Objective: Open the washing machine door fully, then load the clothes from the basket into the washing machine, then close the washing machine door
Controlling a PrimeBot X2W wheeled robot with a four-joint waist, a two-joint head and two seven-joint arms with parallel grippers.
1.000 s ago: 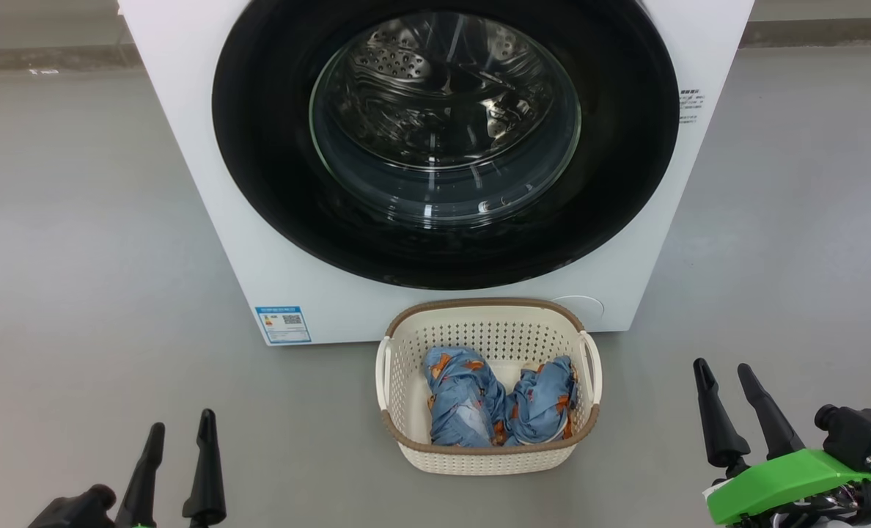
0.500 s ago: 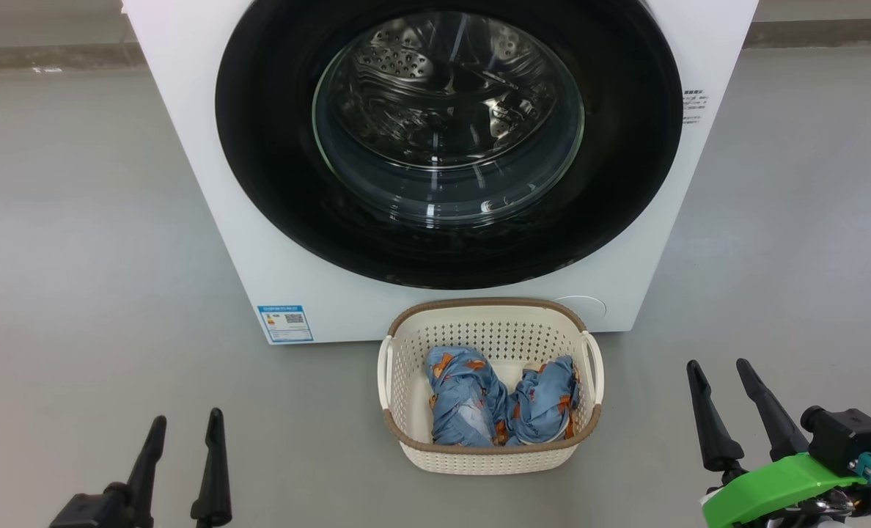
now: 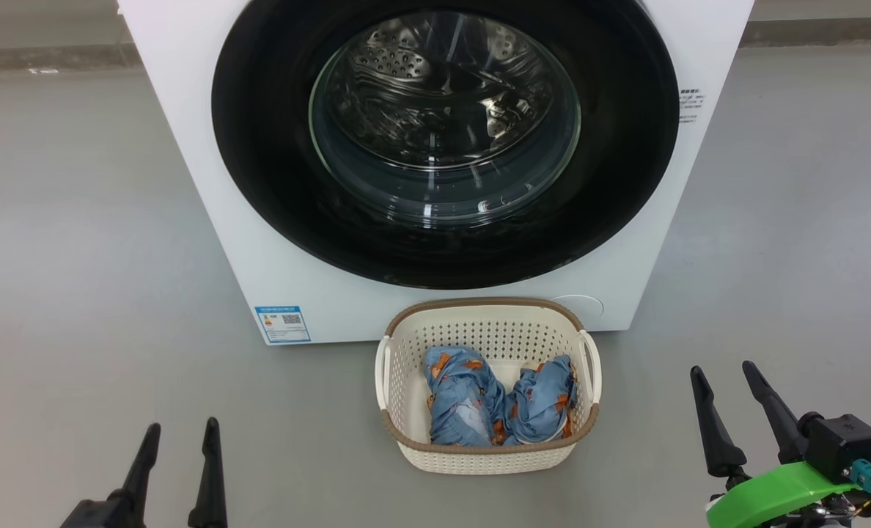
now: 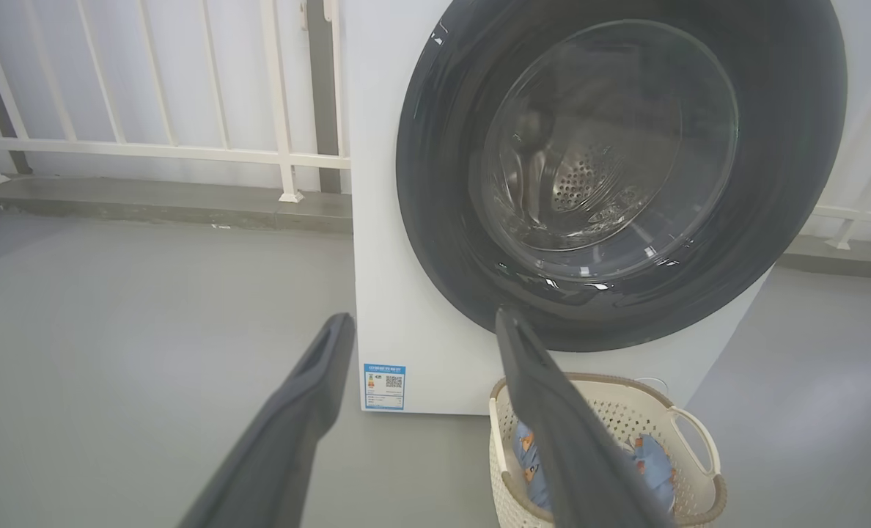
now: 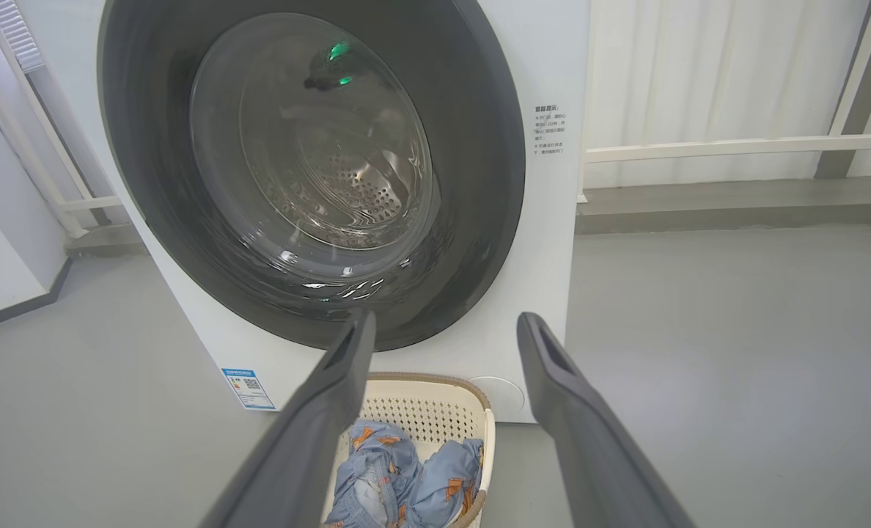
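Straight ahead in my head view stands the washing machine (image 3: 186, 161), a white front-loader on the grey floor (image 3: 69, 257). Its door (image 3: 274, 191), round with a wide glossy black rim, lies shut against the front. Through the bulging glass I see the perforated steel drum (image 3: 406, 66). A blue label (image 3: 283, 324) sits at the lower left of the front. Just in front of the machine, on the floor, stands the basket (image 3: 479, 458), cream and perforated, with a brown rim. The clothes (image 3: 472, 403), two light-blue bundles printed with orange figures, lie side by side inside it. My left claw (image 3: 183, 424) hangs at the lower left, its two dark prongs apart and holding nothing, well clear of the basket. My right claw (image 3: 722, 367) is at the lower right above a green wrist piece (image 3: 773, 495), likewise spread and empty.

From my left wrist, my fingers (image 4: 311, 389) rise apart with nothing between them. The label shows in the gap. The right-hand finger crosses the left part of the basket, where a little of the blue cloth shows. The shut door takes the upper right, and a white railing (image 4: 186, 150) runs behind the machine.

From my right wrist, the two fingers stand wide and empty. Basket and clothes sit low between them, the left finger crossing the basket's left edge. Green glints (image 5: 339, 51) reflect in the door glass, and small printed text (image 5: 549, 130) marks the front beside the rim. A pale curtain (image 5: 699, 73) hangs beyond the machine.
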